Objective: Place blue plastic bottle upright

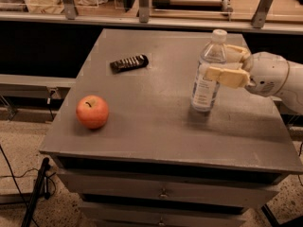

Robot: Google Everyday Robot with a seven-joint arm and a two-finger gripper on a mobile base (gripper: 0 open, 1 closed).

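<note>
— Whereabouts of the clear bluish plastic bottle (204,91) with the white screw cap and the white-and-blue printed label?

— Standing upright on the right part of the flat grey cabinet top (156,131). Base down on the surface, cap at the top, a faint shadow on the grey just in front of the base.

— And relative to the cream two-finger gripper (218,61)?

— Right between its fingers. Reaching in from the right edge of the view on the rounded white arm (272,74). One cream finger (229,76) lying across the front of the bottle just above the label. The other (236,52) passing behind, level with the shoulder below the neck.

— Clasped or loose?

— Loose, by the look of it. Opening around the bottle's upper body from front and back, near finger touching the plastic.

— Anything else on the top?

— A round red apple (92,111) with a short dark stem, near the front left corner, well apart from both bottle and gripper. Also a dark flat remote-like bar (129,63), farther back on the left, lying at a slight slant, equally well apart from the bottle.

— And below?

— Grey drawers (189,188) across the cabinet front, a small metal knob (163,192) in the middle of the upper one. Speckled floor (71,207) to the left.
</note>
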